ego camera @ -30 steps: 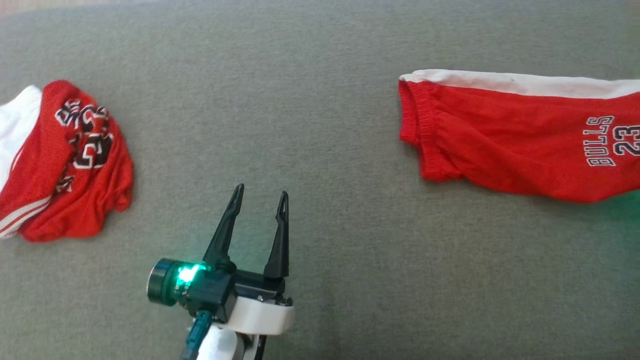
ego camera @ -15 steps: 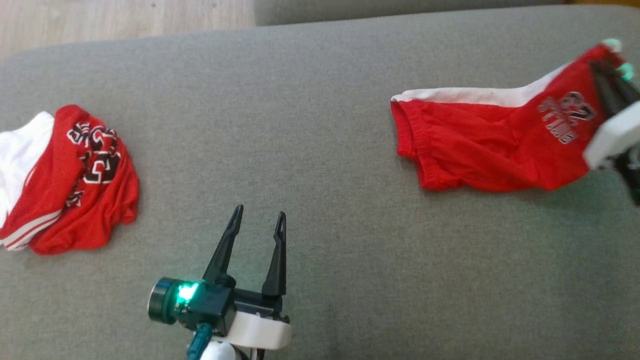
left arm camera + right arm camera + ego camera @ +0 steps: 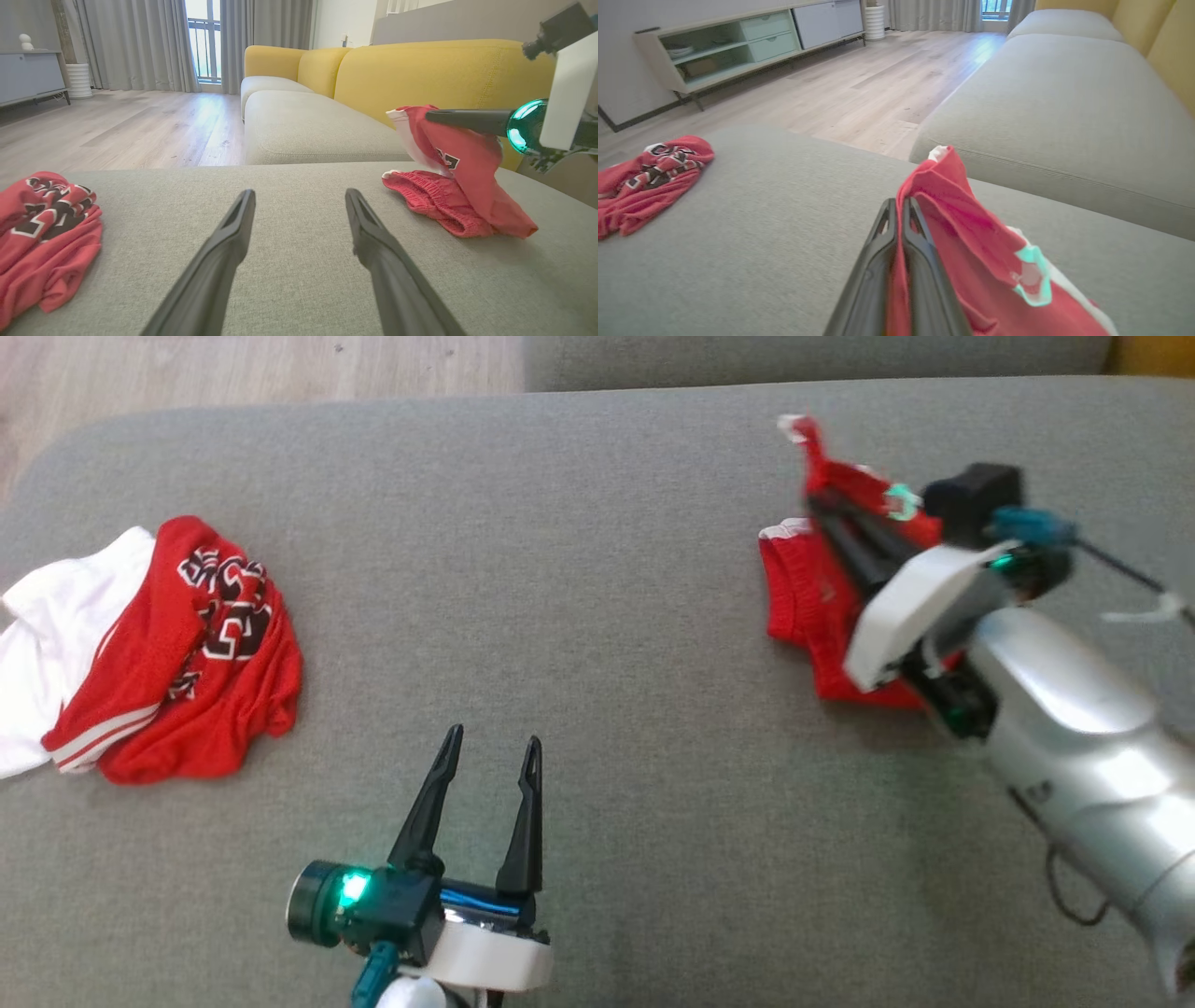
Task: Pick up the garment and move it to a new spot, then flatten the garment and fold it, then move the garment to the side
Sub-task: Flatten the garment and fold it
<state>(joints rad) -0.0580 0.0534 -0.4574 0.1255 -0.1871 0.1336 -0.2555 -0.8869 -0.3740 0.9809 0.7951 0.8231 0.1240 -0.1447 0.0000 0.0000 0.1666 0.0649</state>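
The garment point(image 3: 801, 590) is a pair of red shorts with a white side stripe, at the right of the grey cushion point(image 3: 597, 616). My right gripper point(image 3: 820, 506) is shut on one end of it and holds that end up in the air, doubled back over the waistband end that rests on the cushion. From the left wrist the garment point(image 3: 467, 186) drapes down from the right gripper point(image 3: 430, 115). The right wrist view has red cloth point(image 3: 962, 219) pinched between the closed fingers point(image 3: 920, 247). My left gripper point(image 3: 493, 739) point(image 3: 300, 193) hovers open and empty over the cushion's near middle.
A crumpled red and white jersey point(image 3: 187, 653) point(image 3: 42, 224) point(image 3: 649, 177) lies at the cushion's left end. A second grey seat point(image 3: 1064, 93) and a yellow sofa back point(image 3: 420, 70) lie beyond. Wooden floor point(image 3: 233, 373) borders the far left edge; a sideboard point(image 3: 738, 42) stands further off.
My right gripper has come in from the right, lifting the shorts' far end and carrying it left over the waistband end. The head camera has shifted. The left gripper stays open in place.
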